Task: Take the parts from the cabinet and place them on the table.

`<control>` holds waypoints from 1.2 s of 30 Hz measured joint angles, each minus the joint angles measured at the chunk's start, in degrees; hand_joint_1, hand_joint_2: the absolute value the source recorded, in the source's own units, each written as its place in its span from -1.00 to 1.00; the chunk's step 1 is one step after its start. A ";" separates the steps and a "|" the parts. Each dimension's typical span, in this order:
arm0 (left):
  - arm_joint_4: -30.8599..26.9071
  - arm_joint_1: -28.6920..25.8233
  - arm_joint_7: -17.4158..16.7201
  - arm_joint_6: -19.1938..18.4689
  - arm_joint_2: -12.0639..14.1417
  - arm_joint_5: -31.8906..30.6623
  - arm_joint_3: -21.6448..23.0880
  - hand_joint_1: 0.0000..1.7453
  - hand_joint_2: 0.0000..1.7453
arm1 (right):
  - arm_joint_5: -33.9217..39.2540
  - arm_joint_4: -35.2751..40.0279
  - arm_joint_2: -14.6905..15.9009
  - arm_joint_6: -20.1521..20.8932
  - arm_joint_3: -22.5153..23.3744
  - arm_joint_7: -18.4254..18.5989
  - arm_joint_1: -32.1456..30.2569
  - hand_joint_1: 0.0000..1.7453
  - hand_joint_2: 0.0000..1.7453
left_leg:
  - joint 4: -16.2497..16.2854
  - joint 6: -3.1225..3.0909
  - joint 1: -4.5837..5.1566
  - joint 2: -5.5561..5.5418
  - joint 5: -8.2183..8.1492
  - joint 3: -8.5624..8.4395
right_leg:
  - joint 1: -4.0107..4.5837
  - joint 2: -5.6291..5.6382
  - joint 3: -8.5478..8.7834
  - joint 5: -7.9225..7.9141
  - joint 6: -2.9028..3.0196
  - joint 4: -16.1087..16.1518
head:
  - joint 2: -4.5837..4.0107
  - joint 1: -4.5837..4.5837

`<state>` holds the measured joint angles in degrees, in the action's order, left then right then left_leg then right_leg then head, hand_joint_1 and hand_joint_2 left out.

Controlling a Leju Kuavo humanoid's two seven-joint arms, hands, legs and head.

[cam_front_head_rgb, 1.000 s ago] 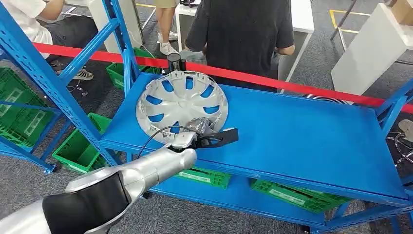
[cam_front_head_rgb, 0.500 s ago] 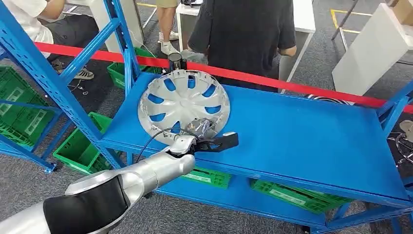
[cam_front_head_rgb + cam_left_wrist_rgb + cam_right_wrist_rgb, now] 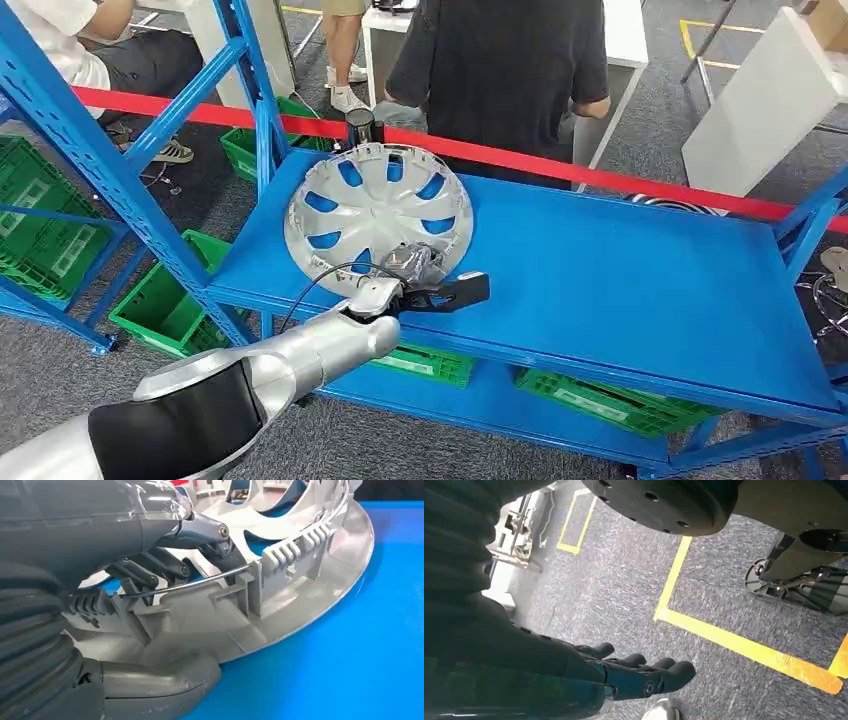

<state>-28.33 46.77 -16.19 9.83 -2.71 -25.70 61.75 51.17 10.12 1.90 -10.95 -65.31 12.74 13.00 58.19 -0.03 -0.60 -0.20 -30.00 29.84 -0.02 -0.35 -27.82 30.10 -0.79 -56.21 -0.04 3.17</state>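
The left hand seems clamped on the silver plastic hubcap's near rim — thumb beneath, fingers over — ready to lift it off the blue metal shelf.

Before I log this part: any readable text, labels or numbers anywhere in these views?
None readable.
Green crates under the shelf: white labels, too small and blurred to read.
Hubcap: no legible marking in the head or left wrist view.
Floor by the right hand: yellow lines, no lettering.

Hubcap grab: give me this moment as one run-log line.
left hand: grips near rim of hubcap | hubcap: on blue shelf | right hand: hanging over floor, holds nothing | person: behind shelf
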 joint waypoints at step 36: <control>-33.58 -26.57 39.60 27.45 1.36 8.79 -17.99 1.00 1.00 | 3.87 -0.11 0.00 -2.80 0.50 -4.85 -1.91 -1.00 1.00 | -0.05 -0.08 0.02 0.00 -0.18 0.20 | -0.02 0.00 -0.11 0.16 -0.05 0.20 | 0.00 0.00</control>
<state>-61.91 20.20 23.41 37.29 -1.35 -16.92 43.75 55.04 10.01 1.90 -13.75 -64.81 7.89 11.09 58.14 -0.10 -0.58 -0.19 -30.18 30.04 -0.04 -0.35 -27.93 30.26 -0.85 -56.01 -0.04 3.17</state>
